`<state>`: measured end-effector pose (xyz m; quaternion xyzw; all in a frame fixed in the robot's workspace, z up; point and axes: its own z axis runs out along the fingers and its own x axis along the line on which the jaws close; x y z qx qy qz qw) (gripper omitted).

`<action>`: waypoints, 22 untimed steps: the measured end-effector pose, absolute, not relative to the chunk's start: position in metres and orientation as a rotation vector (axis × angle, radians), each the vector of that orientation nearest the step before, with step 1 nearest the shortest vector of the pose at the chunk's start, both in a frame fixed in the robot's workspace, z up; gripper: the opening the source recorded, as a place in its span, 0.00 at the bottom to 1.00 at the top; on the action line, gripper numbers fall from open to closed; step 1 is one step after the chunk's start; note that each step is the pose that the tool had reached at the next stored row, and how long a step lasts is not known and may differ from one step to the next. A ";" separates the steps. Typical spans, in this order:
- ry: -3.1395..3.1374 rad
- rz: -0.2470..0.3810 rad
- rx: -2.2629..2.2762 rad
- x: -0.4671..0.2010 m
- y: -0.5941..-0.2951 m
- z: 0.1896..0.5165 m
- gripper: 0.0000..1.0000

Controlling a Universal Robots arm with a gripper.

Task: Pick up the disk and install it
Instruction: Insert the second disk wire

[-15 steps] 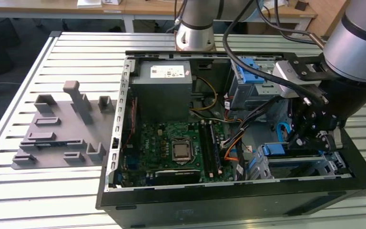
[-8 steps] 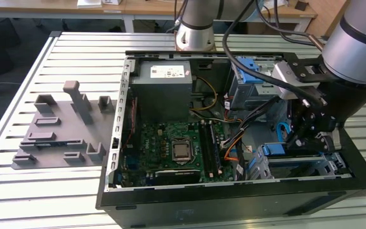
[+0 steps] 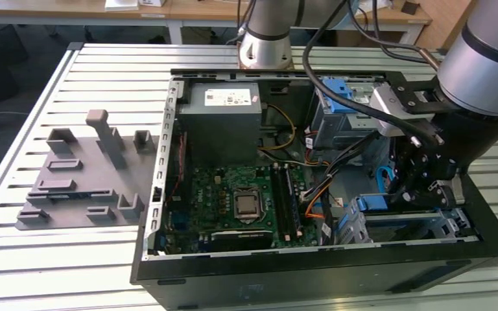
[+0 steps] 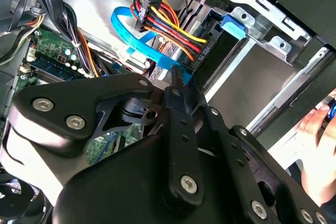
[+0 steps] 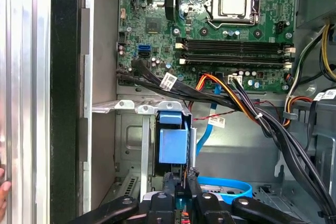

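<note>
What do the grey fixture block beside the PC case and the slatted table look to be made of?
The fixture block looks like matte grey plastic, possibly printed: uniform dull colour, blocky posts and slots, no shine. The slatted table looks like bare aluminium profile: pale silver strips with a soft sheen and dark grooves between them. Neither can be confirmed by look alone.

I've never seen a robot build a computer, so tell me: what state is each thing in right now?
computer case: open, side panel off.
processor socket: uncovered, no cooler on it.
disk: on edge in the drive cage, blue rail showing.
gripper: down inside the case, right by the disk.
</note>
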<state>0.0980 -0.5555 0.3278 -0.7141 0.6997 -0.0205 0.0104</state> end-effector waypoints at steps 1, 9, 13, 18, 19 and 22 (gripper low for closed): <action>2.184 -0.064 -2.228 0.098 -0.555 0.328 0.24; 2.184 -0.064 -2.228 0.098 -0.555 0.336 0.24; 2.184 -0.064 -2.228 0.098 -0.555 0.340 0.23; 2.183 -0.063 -2.228 0.098 -0.555 0.342 0.11; 2.184 -0.063 -2.228 0.098 -0.555 0.342 0.11; 2.184 -0.064 -2.228 0.098 -0.555 0.343 0.11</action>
